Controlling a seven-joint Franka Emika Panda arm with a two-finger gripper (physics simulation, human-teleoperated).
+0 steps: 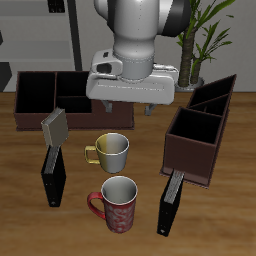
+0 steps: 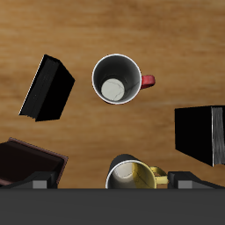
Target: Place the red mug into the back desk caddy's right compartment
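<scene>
Fingers of the hand [image 1: 133,108] hang down short and dark under the grey body, with a wide gap between them and nothing held. The hand is high above the bench [image 1: 140,240], not touching any object.

Almost under the hand, a little toward the front edge of the bench, stands the pale metallic mug [image 1: 111,151] with a yellow handle; this is not the target. Further from the hand in the same direction stands the red mug [image 1: 119,203], upright, with its white inside visible. In the wrist view the red mug [image 2: 118,78] is seen from straight above, its round opening clear and its red handle pointing to one side.

Behind the hand lies the back desk caddy [image 1: 55,97], long and low. Its compartments look empty, though the hand and arm cover one end of the caddy, so I cannot see the whole right compartment. A second brown caddy [image 1: 197,133] stands at an angle beside the hand, and dark book-like blocks [image 1: 53,173] stand near the mugs.

I judge the step is the approach: the mug is not yet grasped. The next move needs the hand to pass beyond the metallic mug, go down over the red mug's rim or handle, and close there without pushing its neighbour.
</scene>
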